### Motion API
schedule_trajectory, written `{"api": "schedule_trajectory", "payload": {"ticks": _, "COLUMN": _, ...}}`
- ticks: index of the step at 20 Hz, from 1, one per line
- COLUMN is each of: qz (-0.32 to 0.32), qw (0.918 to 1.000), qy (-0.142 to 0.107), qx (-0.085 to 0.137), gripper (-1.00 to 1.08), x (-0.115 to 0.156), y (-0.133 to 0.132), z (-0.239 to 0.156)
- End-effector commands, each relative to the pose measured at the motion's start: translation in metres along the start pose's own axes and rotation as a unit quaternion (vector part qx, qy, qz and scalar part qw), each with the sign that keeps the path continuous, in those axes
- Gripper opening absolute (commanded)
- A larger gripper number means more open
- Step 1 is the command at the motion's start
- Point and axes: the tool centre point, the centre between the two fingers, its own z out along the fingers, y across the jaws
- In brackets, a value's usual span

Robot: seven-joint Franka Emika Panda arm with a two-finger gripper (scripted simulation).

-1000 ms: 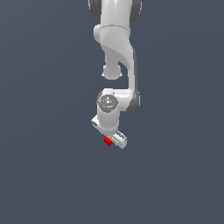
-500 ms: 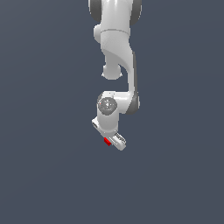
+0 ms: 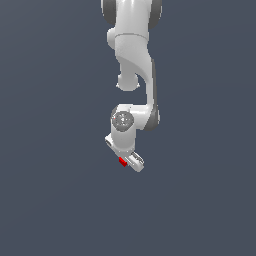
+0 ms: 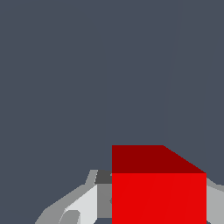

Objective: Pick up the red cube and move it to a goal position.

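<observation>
Cube sits between the fingers, one grey pad showing on each flank of it in the wrist view. I read that as gripper clenched on it, though true contact is hard to confirm. In the exterior view only a sliver of red peeks out at 9 o'clock of the fingertips. No goal marker visible in either view. I judge we're at the carry step: next I need a steady grip and a smooth move to goal, no jerks.
</observation>
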Motion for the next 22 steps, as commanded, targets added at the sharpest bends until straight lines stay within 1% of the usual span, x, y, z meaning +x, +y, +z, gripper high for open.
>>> {"api": "schedule_trajectory", "payload": {"ticks": 1, "qz": 0.000, "qw": 1.0000, "qy": 0.000, "qx": 0.000, "gripper": -1.00, "x": 0.000, "y": 0.000, "z": -0.003}}
{"api": "schedule_trajectory", "payload": {"ticks": 6, "qz": 0.000, "qw": 1.0000, "qy": 0.000, "qx": 0.000, "gripper": -1.00, "x": 0.001, "y": -0.001, "z": -0.021}}
{"api": "schedule_trajectory", "payload": {"ticks": 10, "qz": 0.000, "qw": 1.0000, "qy": 0.000, "qx": 0.000, "gripper": -1.00, "x": 0.003, "y": -0.001, "z": -0.048}}
{"api": "schedule_trajectory", "payload": {"ticks": 15, "qz": 0.001, "qw": 1.0000, "qy": 0.000, "qx": 0.000, "gripper": -1.00, "x": 0.007, "y": -0.002, "z": -0.097}}
{"api": "schedule_trajectory", "payload": {"ticks": 22, "qz": 0.001, "qw": 1.0000, "qy": 0.000, "qx": 0.000, "gripper": -1.00, "x": 0.013, "y": -0.004, "z": -0.180}}
